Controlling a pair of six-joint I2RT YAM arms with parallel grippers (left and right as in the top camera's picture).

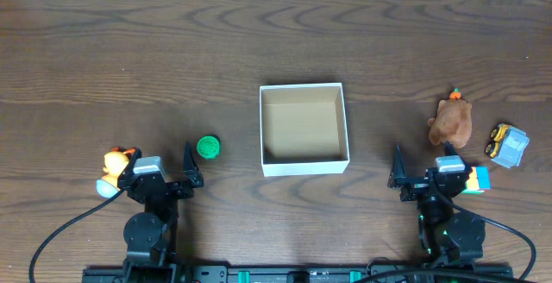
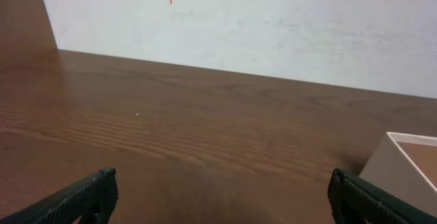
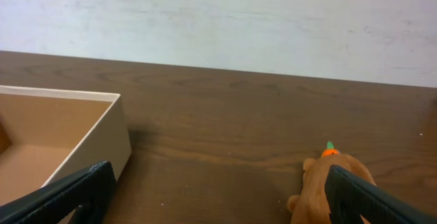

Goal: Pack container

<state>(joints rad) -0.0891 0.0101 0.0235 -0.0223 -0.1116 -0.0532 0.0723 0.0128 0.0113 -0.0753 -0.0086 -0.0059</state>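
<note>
The container (image 1: 304, 167) is a square white box with a tan inside, empty, at the table's middle; its corner shows in the left wrist view (image 2: 403, 161) and its wall in the right wrist view (image 3: 102, 138). A green round toy (image 1: 207, 147) lies left of it. A brown plush with an orange top (image 1: 451, 121) lies to the right, also in the right wrist view (image 3: 328, 183). A yellow-grey toy car (image 1: 508, 144) and a colourful cube (image 1: 479, 179) lie at the far right. An orange-yellow toy (image 1: 115, 164) lies at the left. My left gripper (image 1: 189, 167) and right gripper (image 1: 398, 169) are open and empty near the front edge.
A pale wall (image 2: 239, 26) rises behind the table's far edge. Black cables (image 1: 60, 231) run from the arm bases along the front edge.
</note>
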